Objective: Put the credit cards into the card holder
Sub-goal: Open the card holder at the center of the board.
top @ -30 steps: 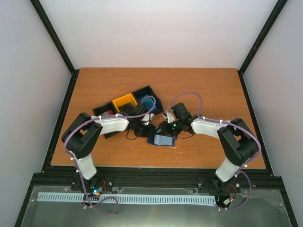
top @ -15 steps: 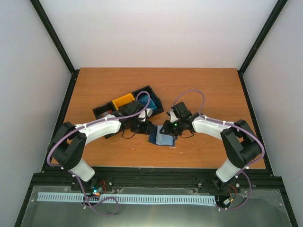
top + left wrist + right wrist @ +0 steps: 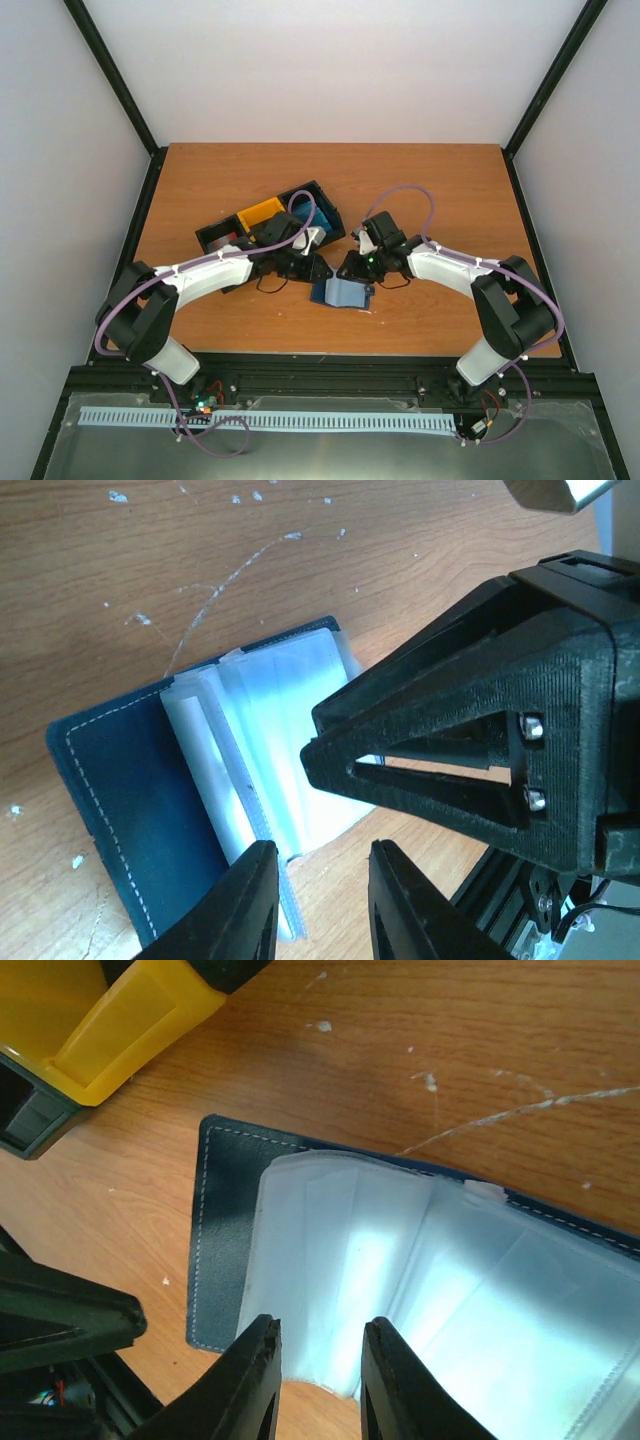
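Two grippers meet at the dark navy folding card holder [image 3: 342,292], which lies open on the brown wooden surface [image 3: 450,190] between them. Our left gripper [image 3: 318,895] and right gripper [image 3: 318,1360] have fingers [image 3: 255,1370] nearly together over its clear pockets [image 3: 400,1260]. We cannot tell if they pinch. Pulling apart could tear them.

Wooden table [image 3: 450,190]: card holder [image 3: 341,292], bin [image 3: 306,188].

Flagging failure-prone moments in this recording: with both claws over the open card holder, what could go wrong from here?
1. The right claw and left claw crowd over the card holder; another move could make them collide.
2. The clear sleeves bulge beneath the right claw; closing might snag or crumple them.
3. The card holder lies loose on the table, so a push may slide it.
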### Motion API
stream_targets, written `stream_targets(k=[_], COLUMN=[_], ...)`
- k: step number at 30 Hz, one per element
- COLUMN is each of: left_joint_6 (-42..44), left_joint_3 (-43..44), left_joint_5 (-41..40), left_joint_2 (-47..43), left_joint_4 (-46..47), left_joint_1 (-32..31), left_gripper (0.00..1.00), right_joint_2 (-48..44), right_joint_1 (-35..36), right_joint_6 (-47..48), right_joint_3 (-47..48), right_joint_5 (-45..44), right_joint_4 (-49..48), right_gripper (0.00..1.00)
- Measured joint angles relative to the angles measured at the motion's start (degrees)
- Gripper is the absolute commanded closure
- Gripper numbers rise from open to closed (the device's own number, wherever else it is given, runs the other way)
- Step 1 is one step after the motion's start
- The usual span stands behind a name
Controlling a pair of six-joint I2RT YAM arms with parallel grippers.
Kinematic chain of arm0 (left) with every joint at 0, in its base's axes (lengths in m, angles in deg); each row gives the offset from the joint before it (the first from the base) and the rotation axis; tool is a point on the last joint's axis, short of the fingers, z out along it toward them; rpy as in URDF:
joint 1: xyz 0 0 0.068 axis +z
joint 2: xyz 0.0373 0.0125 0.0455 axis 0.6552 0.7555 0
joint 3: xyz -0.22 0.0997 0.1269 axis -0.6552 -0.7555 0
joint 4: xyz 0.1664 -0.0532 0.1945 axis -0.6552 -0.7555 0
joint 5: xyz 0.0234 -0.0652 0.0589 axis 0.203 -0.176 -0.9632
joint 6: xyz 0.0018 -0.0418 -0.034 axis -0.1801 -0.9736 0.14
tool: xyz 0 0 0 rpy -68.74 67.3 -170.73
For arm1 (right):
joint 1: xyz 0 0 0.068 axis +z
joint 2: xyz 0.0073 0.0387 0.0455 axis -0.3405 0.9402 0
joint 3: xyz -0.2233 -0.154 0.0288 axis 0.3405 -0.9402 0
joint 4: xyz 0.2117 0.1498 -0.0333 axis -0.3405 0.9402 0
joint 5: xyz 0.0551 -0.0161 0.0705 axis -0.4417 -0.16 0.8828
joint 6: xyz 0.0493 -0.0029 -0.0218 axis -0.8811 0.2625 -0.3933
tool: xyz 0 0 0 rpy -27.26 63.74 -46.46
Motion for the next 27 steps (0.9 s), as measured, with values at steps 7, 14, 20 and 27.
stream_targets(k=[7, 14, 20, 27], left_joint_6=[-0.55, -1.31, -1.51, -1.51], left_joint_3=[-0.04, -1.03, -1.75, -1.79], left_joint_5=[0.0, -2.89, -3.39, -3.39], left_joint_2=[1.46, 1.55, 1.57, 2.43], left_joint_4=[0.83, 0.37, -0.04, -0.17], left_joint_1=[0.0, 0.0, 0.0, 0.0], left_gripper=[0.86, 0.89, 0.89, 0.89], right_joint_2=[0.37, 3.17, 5.38, 6.12], right_joint_1=[0.02, 0.68, 1.55, 1.57], right_joint_6=[-0.63, -1.4, -1.51, -1.55], right_joint_3=[-1.22, -1.38, -1.09, -0.24], right_joint_5=[5.29, 8.35, 8.87, 8.17], right_joint_4=[-3.41, -6.01, -6.19, -5.51], right_gripper=[0.64, 0.65, 0.69, 0.73])
